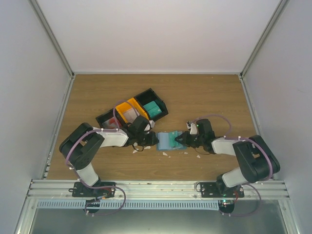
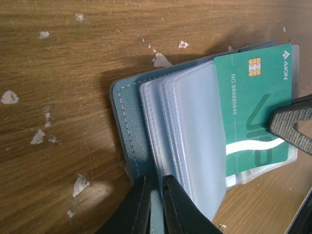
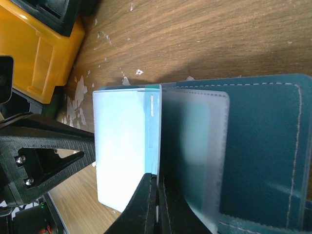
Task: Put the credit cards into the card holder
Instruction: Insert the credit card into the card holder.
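The blue-teal card holder (image 1: 168, 141) lies open on the table between my grippers, its clear sleeves fanned up. My left gripper (image 1: 155, 139) is closing on the holder's cover edge, as the left wrist view (image 2: 155, 179) shows with the teal cover (image 2: 127, 126). My right gripper (image 1: 179, 140) is shut on a green-and-white chip card (image 2: 248, 112) that sits in a clear sleeve. In the right wrist view the right gripper (image 3: 157, 176) pinches the thin edge of that card (image 3: 122, 151), with the holder's cover (image 3: 268, 146) to the right. No red-and-white card is at the holder.
A row of bins stands behind the left gripper: a black one with reddish contents (image 1: 109, 122), a yellow one with cards (image 1: 129, 113), a black one with a bright teal stack (image 1: 153, 109). Small white scraps (image 2: 80, 183) litter the wood. Enclosure walls ring the table.
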Available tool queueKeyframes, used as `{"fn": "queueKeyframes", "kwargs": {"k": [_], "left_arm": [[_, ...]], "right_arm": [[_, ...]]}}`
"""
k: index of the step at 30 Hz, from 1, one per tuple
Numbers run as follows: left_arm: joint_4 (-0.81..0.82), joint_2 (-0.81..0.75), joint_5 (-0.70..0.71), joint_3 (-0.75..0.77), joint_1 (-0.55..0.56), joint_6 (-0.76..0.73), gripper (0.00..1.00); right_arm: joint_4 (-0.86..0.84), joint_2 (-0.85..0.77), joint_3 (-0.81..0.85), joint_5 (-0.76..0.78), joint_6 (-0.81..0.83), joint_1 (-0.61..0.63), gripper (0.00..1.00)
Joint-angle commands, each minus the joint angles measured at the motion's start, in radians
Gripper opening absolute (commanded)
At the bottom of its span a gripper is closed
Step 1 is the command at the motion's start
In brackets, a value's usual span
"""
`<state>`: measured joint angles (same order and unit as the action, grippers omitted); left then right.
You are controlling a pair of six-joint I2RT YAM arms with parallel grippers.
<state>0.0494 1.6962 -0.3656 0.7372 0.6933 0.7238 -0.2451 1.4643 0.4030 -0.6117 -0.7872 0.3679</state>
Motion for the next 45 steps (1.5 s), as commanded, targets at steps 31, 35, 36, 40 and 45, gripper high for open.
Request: {"fn": "queueKeyframes", "kwargs": {"k": [31, 35, 36, 40, 45], "left_arm": [[0.019, 0.044, 0.004, 0.018, 0.03, 0.016, 0.0], [0.029, 0.033, -0.021, 0.003, 0.045, 0.049, 0.0], [0.026, 0.031, -0.02, 0.001, 0.052, 0.056, 0.0], [0.032, 0.026, -0.032, -0.008, 0.07, 0.08, 0.0], [0.022, 0.005, -0.008, -0.018, 0.075, 0.091, 0.0]], "right_arm": [[-0.114, 0.073, -0.059, -0.107, -0.081, 0.013, 0.04], [-0.103, 0.075, -0.051, -0.099, -0.074, 0.026, 0.07], [-0.096, 0.075, -0.048, -0.096, -0.07, 0.027, 0.09], [-0.046, 0.066, -0.031, -0.065, -0.049, 0.041, 0.13], [0.085, -0.004, -0.002, 0.056, -0.013, 0.072, 0.24]]}}
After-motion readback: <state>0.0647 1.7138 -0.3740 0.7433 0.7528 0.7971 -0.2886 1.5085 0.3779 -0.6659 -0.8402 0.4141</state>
